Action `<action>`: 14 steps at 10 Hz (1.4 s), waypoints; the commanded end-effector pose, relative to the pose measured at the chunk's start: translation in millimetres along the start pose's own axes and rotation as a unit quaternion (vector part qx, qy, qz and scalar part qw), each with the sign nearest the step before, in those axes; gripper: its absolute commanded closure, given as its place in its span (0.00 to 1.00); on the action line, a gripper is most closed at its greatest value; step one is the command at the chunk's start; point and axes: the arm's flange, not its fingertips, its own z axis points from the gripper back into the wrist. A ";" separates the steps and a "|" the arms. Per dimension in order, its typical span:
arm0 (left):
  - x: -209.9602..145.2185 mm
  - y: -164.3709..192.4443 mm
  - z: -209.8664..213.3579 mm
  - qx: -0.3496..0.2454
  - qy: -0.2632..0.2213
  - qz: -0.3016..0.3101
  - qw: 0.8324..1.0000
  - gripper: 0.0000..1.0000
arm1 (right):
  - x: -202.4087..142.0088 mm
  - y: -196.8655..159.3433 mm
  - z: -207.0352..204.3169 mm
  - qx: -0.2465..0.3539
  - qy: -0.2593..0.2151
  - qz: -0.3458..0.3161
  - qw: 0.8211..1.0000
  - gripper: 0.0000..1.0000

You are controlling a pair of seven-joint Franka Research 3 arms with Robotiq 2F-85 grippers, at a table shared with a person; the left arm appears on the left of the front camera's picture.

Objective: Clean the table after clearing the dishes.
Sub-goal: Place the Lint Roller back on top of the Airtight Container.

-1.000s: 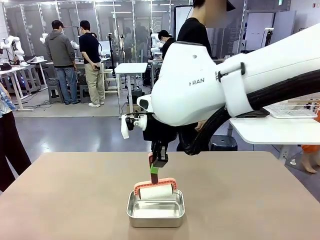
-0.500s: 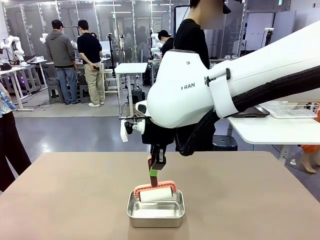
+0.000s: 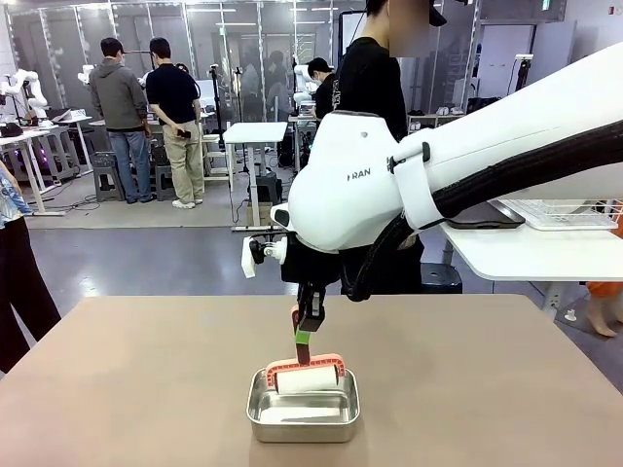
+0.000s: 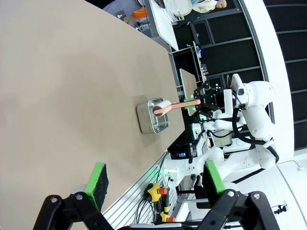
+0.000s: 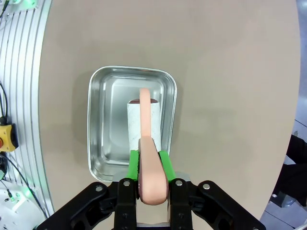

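Right gripper [image 5: 149, 160] clamps roller [image 3: 308, 377] — over pan [image 3: 303, 416].

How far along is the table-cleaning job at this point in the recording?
Hard to tell: a steel pan stands on the table. In hand: the right gripper is shut on the pink handle of a lint roller, whose white roll sits over the steel pan. The left gripper hangs open, holding nothing. Left: whether rolling is finished or yet to start cannot be told.
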 end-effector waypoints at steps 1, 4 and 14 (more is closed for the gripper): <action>-1.3 -4.3 2.6 0.005 0.000 0.006 1.000 0.00 | 2.9 -4.4 -9.1 -0.004 -0.020 -0.017 1.000 0.79; -1.3 -4.3 2.6 0.005 0.000 0.006 1.000 0.00 | -2.6 -13.0 -24.6 -0.004 -0.032 -0.033 0.999 0.79; -1.3 -4.3 2.6 0.005 0.000 0.006 1.000 0.00 | -26.3 -17.8 -74.6 0.026 -0.033 -0.065 0.997 0.79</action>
